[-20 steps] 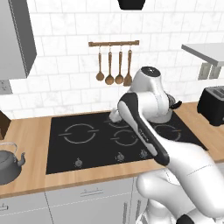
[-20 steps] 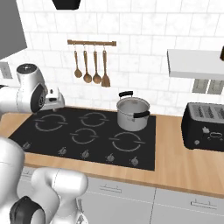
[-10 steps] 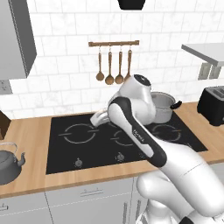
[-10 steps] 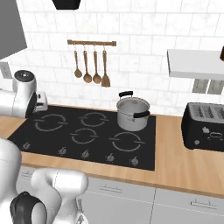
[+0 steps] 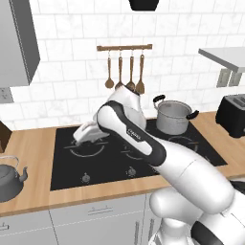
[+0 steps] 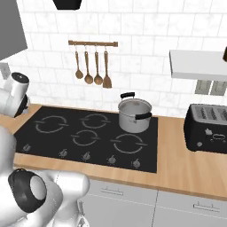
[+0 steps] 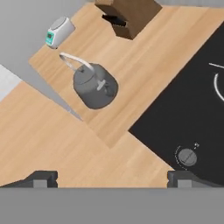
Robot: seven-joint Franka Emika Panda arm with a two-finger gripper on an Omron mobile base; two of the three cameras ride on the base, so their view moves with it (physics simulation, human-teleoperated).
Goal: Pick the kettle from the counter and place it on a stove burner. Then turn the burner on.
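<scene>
1. The kettle [image 5: 9, 181] is seen on the counter [image 5: 33, 143], well left of the black cooktop [image 5: 62, 165].
2. The gripper [image 7: 113, 177] is held spread and empty.
3. In the hand view the kettle [image 7: 94, 85] is placed well ahead of the fingertips [image 7: 41, 178], slightly left, apart.

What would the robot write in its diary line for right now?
phase: reaching for kettle | gripper: open, empty | kettle: on counter, untouched | burner: off
</scene>
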